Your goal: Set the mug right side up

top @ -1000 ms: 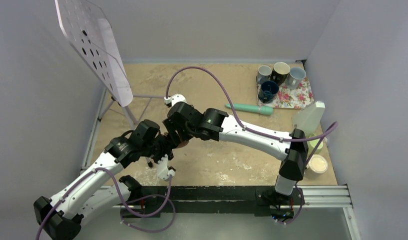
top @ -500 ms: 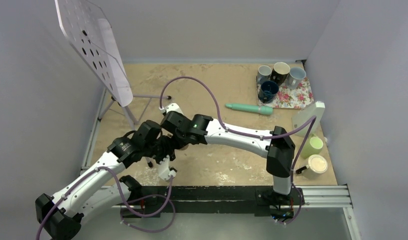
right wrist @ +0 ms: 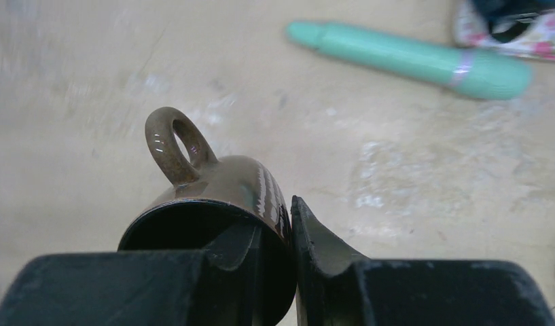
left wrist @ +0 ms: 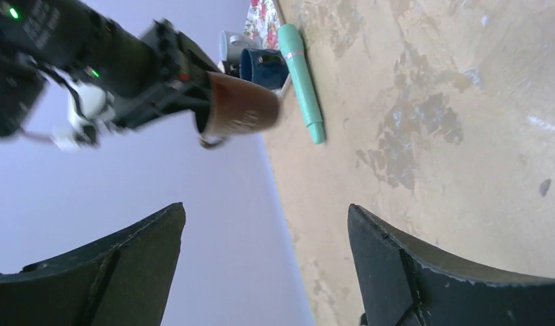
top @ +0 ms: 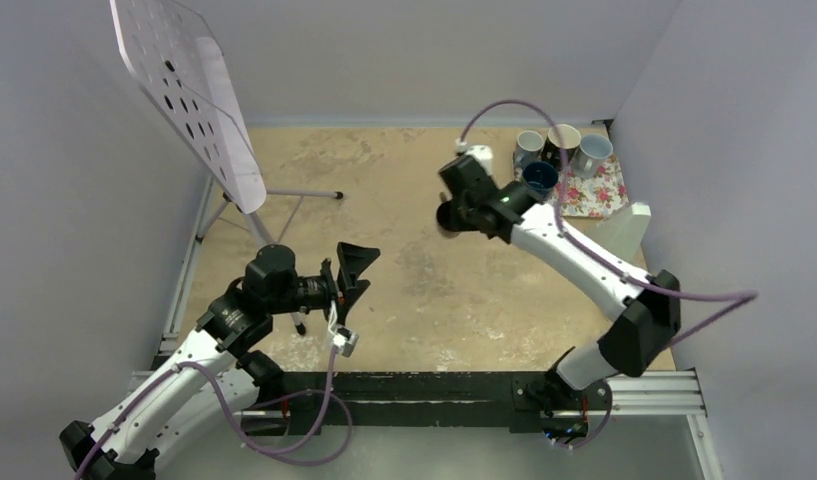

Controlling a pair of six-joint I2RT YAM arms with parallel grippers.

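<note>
A glossy brown mug hangs above the sandy table top, pinched by its rim in my right gripper, one finger inside the mouth and one pressed on the outer wall. Its mouth faces the wrist and its ring handle points away. From above, the mug is a dark shape under the right gripper, right of the table's middle. The left wrist view shows the mug in the air, held by the right arm. My left gripper is open and empty near the front left, its jaws wide apart.
A teal cylinder lies on the table beyond the mug. A floral mat at the back right carries several mugs. A white box stands by the right wall. A perforated board on a stand leans at the back left.
The left gripper has opened and let go of the mug, rising a little. The right gripper closed on the rim and carried the mug to the back right.
</note>
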